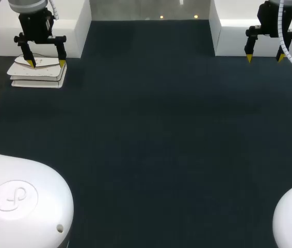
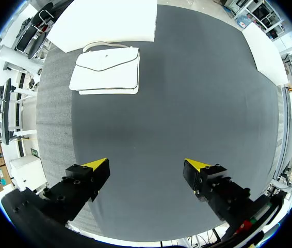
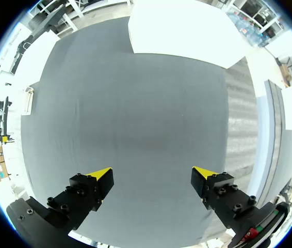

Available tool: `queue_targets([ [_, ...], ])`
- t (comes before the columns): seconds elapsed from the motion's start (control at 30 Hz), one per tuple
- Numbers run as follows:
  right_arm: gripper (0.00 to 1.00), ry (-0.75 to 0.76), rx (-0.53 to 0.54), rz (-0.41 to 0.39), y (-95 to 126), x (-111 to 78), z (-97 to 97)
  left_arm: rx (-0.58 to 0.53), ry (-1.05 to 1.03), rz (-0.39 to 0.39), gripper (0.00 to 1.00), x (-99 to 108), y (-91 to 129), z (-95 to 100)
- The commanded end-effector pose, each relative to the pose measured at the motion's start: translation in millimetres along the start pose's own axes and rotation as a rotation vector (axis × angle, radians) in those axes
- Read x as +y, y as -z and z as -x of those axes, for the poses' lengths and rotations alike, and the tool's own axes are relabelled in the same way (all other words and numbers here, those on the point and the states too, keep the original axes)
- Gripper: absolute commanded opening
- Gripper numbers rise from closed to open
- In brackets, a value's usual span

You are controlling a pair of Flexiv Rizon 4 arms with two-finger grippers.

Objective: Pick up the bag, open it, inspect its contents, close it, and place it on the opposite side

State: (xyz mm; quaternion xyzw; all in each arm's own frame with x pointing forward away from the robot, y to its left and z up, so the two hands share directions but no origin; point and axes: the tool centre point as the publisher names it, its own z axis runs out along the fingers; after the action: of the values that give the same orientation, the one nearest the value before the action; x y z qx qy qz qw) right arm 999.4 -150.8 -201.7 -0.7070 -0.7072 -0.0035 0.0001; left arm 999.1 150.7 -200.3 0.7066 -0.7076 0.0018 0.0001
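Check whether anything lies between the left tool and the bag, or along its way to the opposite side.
Nothing visible does. Only bare dark mat lies between the open left tool and the white handbag, and across to the right side.

You see a plain white bag (image 2: pixel 106 70) on a dark blue-grey bench (image 1: pixel 156 129); left tool (image 2: pixel 148 168) and right tool (image 3: pixel 153 173) black, tips yellow.
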Motion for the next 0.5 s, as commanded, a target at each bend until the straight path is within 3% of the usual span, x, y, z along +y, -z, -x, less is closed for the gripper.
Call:
queue_targets([
  [0.03,1.00,0.000,-0.003,-0.003,1.0,0.4,-0.6,-0.002,0.001,0.001,1.00,-0.2,0.3,-0.5],
  [0.43,1.00,0.000,-0.003,-0.003,1.0,0.4,-0.6,0.005,-0.011,0.005,1.00,-0.6,0.3,-0.6],
  [0.5,1.00,0.081,-0.036,0.021,2.2,1.4,-5.6,0.032,-0.030,0.010,1.00,-1.9,0.2,-0.2],
])
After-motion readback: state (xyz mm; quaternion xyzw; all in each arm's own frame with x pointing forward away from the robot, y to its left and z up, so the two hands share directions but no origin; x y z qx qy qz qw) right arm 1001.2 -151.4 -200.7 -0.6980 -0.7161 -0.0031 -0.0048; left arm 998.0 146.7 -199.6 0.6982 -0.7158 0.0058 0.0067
